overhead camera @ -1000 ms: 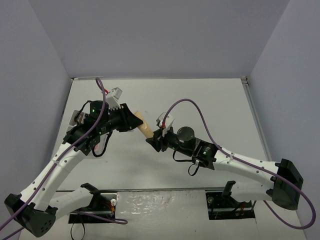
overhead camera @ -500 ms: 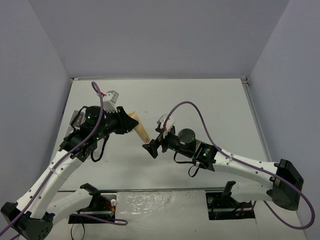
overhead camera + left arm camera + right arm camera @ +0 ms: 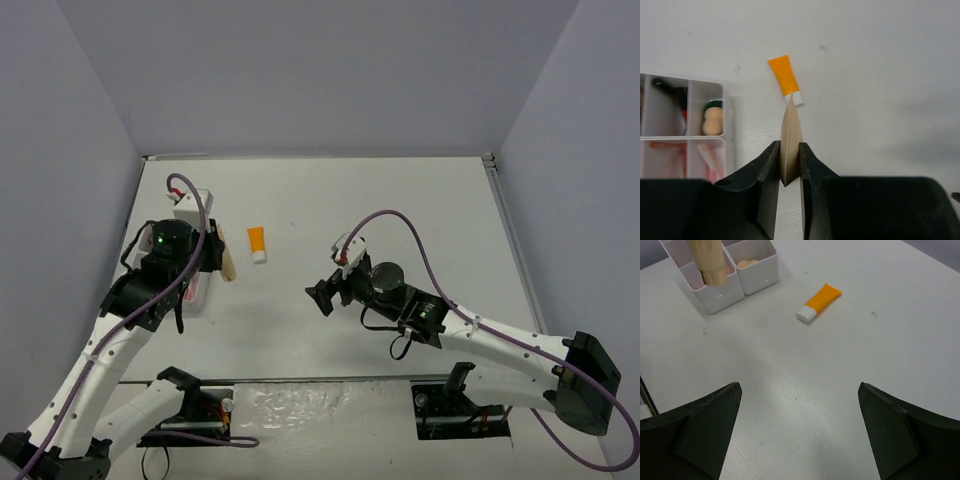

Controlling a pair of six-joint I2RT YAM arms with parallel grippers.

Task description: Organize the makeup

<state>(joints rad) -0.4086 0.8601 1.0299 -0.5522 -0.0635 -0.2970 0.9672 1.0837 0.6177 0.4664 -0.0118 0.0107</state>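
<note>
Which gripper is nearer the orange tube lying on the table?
Left. The left gripper, shut on the beige tube, hangs just left of the orange tube; the open right gripper is farther away, to its right and nearer the arm bases.

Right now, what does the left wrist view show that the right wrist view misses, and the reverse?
Only the left wrist view: the left pincer shut on the beige tube, and a dark green disc behind the sponge. Only the right wrist view: the right pincer, open with nothing between its fingers. Both: the orange tube, the beige tube, the white box and the sponge.
</note>
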